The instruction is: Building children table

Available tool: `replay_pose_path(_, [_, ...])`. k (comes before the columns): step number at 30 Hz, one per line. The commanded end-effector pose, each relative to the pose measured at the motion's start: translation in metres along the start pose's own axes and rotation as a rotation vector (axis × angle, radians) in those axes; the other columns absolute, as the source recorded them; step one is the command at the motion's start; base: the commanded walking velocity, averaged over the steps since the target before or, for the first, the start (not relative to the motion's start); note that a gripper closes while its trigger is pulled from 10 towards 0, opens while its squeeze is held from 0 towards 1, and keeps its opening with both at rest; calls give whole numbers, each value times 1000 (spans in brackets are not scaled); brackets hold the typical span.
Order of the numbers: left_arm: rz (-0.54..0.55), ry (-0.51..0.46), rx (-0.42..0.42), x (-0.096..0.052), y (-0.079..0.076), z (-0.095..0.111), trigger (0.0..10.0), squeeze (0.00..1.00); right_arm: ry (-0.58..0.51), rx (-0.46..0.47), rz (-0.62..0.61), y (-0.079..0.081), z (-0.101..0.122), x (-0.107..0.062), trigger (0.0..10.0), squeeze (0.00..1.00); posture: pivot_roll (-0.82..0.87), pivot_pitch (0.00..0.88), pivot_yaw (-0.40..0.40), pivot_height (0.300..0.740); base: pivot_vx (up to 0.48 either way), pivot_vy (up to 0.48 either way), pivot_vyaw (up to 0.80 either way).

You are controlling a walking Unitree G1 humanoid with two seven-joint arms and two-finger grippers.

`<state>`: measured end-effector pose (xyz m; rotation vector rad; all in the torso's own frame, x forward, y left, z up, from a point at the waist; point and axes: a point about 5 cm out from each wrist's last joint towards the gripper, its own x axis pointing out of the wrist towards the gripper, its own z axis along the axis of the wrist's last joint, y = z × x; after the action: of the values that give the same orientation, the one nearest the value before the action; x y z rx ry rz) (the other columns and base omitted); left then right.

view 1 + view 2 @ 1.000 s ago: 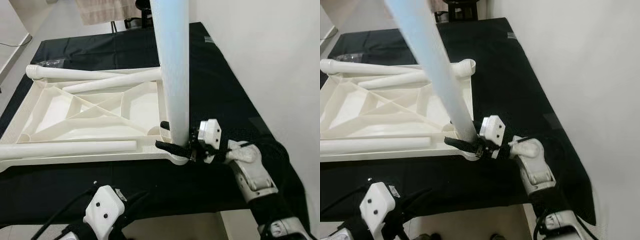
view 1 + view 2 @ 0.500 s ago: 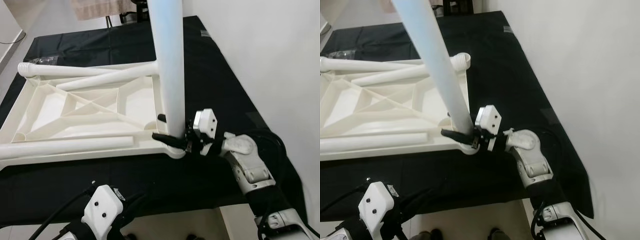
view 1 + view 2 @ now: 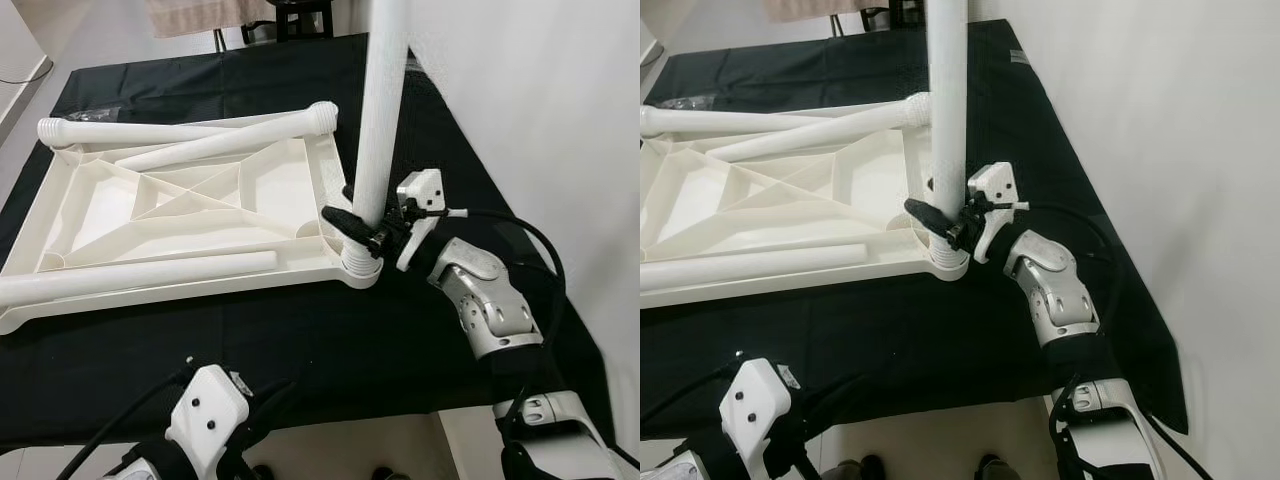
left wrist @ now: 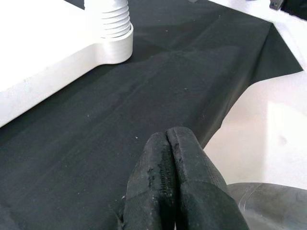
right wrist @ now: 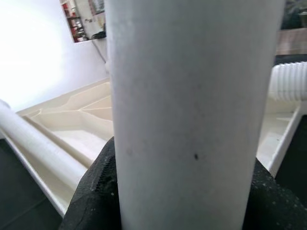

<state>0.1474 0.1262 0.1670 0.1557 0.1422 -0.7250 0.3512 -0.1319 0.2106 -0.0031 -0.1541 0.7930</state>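
Across the middle of the head-camera frame, on a black cloth [image 3: 300, 340] spread over a table, lies the overturned white moulded-plastic tabletop [image 3: 190, 215], ribbed underside up. Three loose white plastic tube legs rest on it: two crossing along its upper edge [image 3: 200, 150], one along its lower edge [image 3: 140, 275]. A fourth white tube leg [image 3: 378, 120] stands nearly upright in the corner socket [image 3: 358, 270] at centre-right of the frame.

Right gripper [image 3: 365, 232]: its black fingers are closed round the upright leg just above the socket. Left gripper [image 4: 172, 187]: pads pressed together on nothing, hanging at bottom left, clear of the work.

Handling, as judged: hollow plastic, so light and stiff; smooth tube, likely to slip under a twisting grip. A low hold near the thread looks best, as there is less lever to tip it.

View differences: the left wrist camera shows the leg's ridged threaded end [image 4: 108, 21] still proud of the socket collar, so probably not fully seated. The right wrist camera shows the tube wall [image 5: 192, 115] and the fingers [image 5: 91, 191] wrapping it.
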Motion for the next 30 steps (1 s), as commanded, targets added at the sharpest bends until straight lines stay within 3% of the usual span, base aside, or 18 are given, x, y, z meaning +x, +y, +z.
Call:
replay_pose_path(1, [-12,15,-11,-1,-3,-2,10000,0,219,98,-120,-7,-51,-21,10000,0,85,301,29,740,0,0,0])
replay_pose_path(7, [-13,12,-12,0,-3,-1,10000,0,149,81,-106,2,-44,-24,10000,0,82,302,31,740,0,0,0])
replay_pose_path(9, [-14,13,-11,0,-3,-1,10000,0,130,42,-67,6,-42,-25,10000,0,80,304,33,740,0,0,0])
replay_pose_path(10, [-16,14,-10,0,-2,-2,10000,0,110,-51,6,14,-42,-29,10000,0,79,302,32,740,0,0,0])
replay_pose_path(11, [-16,14,-10,0,-2,-2,10000,0,110,-51,6,14,-42,-29,10000,0,79,302,32,740,0,0,0])
replay_pose_path(15, [-17,18,-5,0,-2,-2,10000,0,111,-232,85,22,-50,-36,10000,0,84,302,34,740,0,0,0])
replay_pose_path(24, [-17,23,1,0,-2,-1,10000,0,117,-307,100,24,-53,-43,10000,0,89,304,36,740,0,0,0])
replay_pose_path(30, [-23,26,1,-1,-3,-2,10000,0,122,-405,143,26,-57,-47,10000,0,88,300,39,740,0,0,0])
